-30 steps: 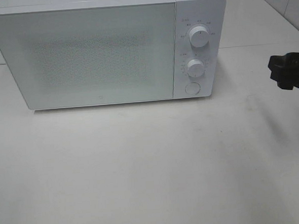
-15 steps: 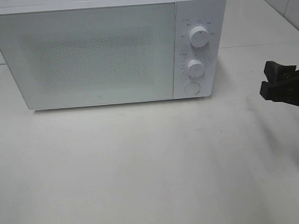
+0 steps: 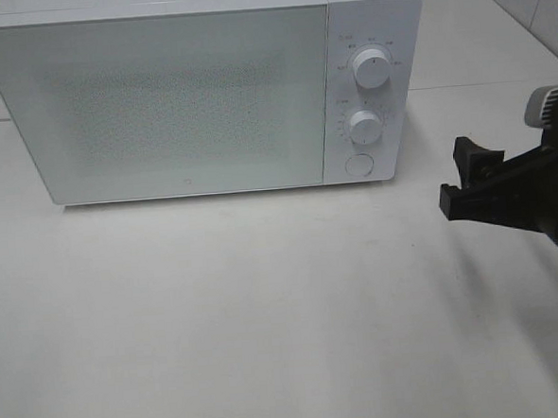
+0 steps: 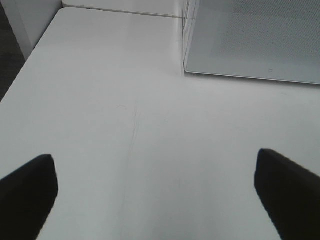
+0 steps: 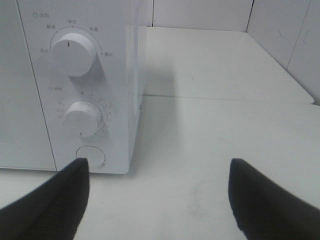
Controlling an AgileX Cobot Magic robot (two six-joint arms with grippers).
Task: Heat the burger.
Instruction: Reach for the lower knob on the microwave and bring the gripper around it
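The burger is out of view. A white microwave point(image 3: 196, 91) stands at the back of the table with its frosted door point(image 3: 159, 103) shut, and nothing shows through it. My right gripper point(image 3: 455, 177) hangs open and empty just right of the control panel, level with the round button point(image 3: 358, 164). In the right wrist view its black fingers point(image 5: 55, 200) frame the panel's corner, with the upper knob point(image 5: 73, 54), lower knob point(image 5: 84, 118) and button point(image 5: 90, 156) ahead. My left gripper point(image 4: 155, 195) is open over bare table, near the microwave's left front corner point(image 4: 186, 70).
The white table point(image 3: 266, 314) stretches in front of the microwave. Tiled wall point(image 5: 295, 35) rises at the far right. The table's left edge point(image 4: 30, 55) drops to a dark floor.
My right gripper has come in from the right edge, moving left and toward the table's front, closer to the control panel. The microwave has not changed.
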